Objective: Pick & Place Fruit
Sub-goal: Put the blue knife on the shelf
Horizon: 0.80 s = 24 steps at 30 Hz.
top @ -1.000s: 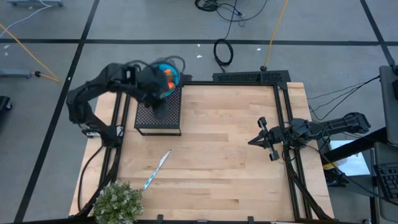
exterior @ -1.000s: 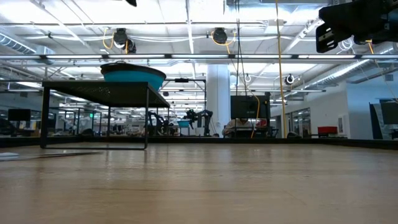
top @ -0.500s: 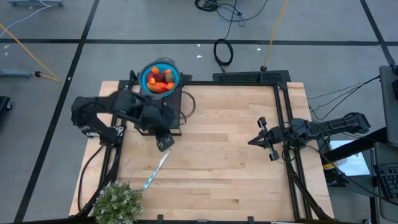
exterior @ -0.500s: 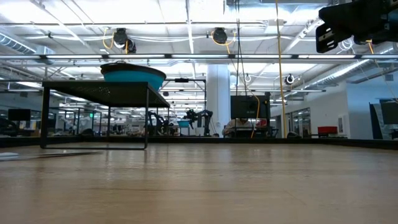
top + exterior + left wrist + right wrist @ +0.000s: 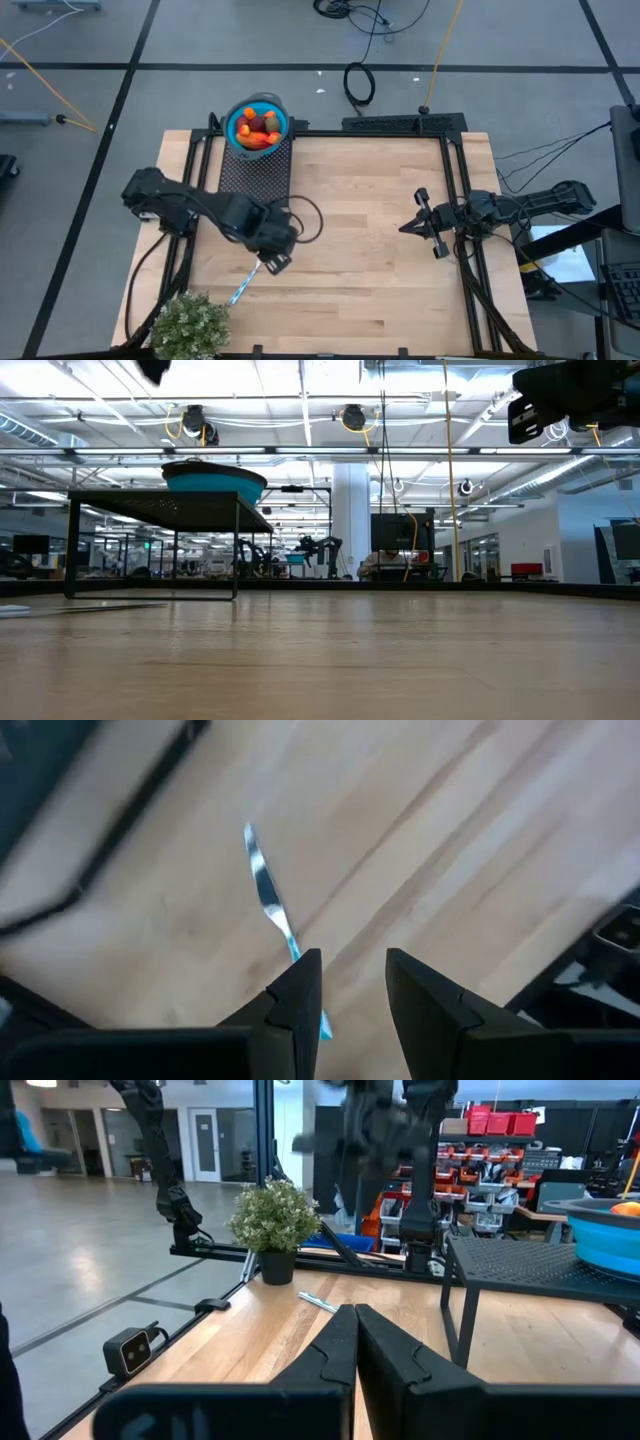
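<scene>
Several small toy fruits (image 5: 260, 128), orange-red, dark red and olive, lie in a blue bowl (image 5: 236, 124). The bowl stands on a black mesh stand (image 5: 254, 172) at the table's far left; the low view shows the bowl (image 5: 215, 482) on top of it. My left gripper (image 5: 273, 260) hangs open, pointing down, high above the wood, its fingers (image 5: 300, 995) empty. The blue-handled knife (image 5: 264, 888) lies on the table right under it. My right gripper (image 5: 412, 226) waits shut at the table's right side, held level.
The knife (image 5: 247, 279) lies slanted on the wood near the left front. A bushy green plant (image 5: 189, 325) stands at the near left corner. Black frame rails (image 5: 458, 200) run along the table's left and right sides. Bare wood spreads across the middle.
My left gripper has swung away from above the bowl and stand toward the table's near edge and come down, turning about its own axis. It now hangs over the knife. The bowl of fruit, covered by the arm before, shows in full.
</scene>
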Available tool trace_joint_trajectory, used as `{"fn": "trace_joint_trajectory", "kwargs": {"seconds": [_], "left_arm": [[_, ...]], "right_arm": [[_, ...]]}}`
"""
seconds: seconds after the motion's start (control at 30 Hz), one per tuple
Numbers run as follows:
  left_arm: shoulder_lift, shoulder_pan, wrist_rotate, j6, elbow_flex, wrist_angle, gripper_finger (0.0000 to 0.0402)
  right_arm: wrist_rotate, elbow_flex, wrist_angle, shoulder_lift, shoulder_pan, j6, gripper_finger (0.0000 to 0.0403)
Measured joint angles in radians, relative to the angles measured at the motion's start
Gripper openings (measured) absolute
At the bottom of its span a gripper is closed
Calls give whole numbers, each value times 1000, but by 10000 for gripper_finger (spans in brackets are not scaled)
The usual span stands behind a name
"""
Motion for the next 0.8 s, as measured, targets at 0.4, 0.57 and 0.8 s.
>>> {"fn": "trace_joint_trajectory", "kwargs": {"seconds": [0.4, 0.57, 0.8], "left_arm": [[0, -50, 95, -210, -331, 297, 113], [0, -72, 99, -300, -434, 404, 113], [-1, -131, 125, -405, -536, 428, 113]], "right_arm": [[0, 0, 0, 0, 0, 0, 0], [0, 0, 0, 0, 0, 0, 0], [0, 0, 0, 0, 0, -1, 0]]}}
